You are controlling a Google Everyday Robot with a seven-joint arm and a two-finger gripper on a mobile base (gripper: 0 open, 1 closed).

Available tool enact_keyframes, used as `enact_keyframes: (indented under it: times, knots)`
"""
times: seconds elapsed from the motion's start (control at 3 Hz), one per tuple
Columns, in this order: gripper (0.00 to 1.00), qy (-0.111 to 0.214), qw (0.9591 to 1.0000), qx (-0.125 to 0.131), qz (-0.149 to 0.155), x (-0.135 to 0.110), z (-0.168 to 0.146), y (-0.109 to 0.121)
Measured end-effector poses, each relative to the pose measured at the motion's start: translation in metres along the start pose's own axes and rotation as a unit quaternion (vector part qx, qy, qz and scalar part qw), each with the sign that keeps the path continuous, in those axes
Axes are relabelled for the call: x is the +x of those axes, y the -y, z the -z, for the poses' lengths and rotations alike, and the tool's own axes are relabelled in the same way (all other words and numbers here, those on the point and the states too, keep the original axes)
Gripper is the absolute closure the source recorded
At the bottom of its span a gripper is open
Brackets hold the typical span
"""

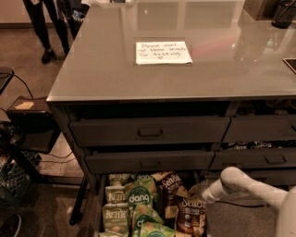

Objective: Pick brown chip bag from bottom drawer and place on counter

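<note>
Broad glossy grey counter (115, 78) fills the top of the view, and there's a white handwritten note (163, 52) lying flat on it, well back from the front edge. A dark object (283, 14) sits at the far right corner. Off to the upper left, a person's legs (45, 28) stand on the brown floor, and a black crate (11, 185) sits low on the left.

Below the counter, two shallower drawers (150, 133) with rectangular handles are stacked one over the other. Under them the bottom drawer (98, 208) is pulled out, packed with snacks. Green dang bags (138, 198) take the middle, and pale Kettle bags (115, 217) sit at the left.

At the right side of the drawer is the brown chip bag (189, 216), upright and facing up, white cursive logo showing, a small pale seal under it. A second brown bag (167, 184) lies tilted just behind it, nearer the cabinet.

The white arm (245, 183) comes in from the lower right and slants down-left into the drawer. The gripper (200, 198) is at its tip, right at the upper right edge of the brown chip bag. It's dark down there: the gripper is closed, but I can't tell whether it is already touching the bag.
</note>
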State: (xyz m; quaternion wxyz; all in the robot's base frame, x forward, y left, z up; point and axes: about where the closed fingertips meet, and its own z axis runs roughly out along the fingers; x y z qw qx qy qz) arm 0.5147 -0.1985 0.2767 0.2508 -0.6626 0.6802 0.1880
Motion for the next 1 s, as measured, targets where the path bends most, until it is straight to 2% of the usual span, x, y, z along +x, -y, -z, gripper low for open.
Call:
enact_keyframes:
  times: [0.67,1.0]
  knots:
    - [1.0,-0.006,0.9998,0.015,-0.011,-0.063,0.086,-0.002]
    - [1.0,-0.021,0.9995,0.024,0.0,-0.099,0.125,0.002]
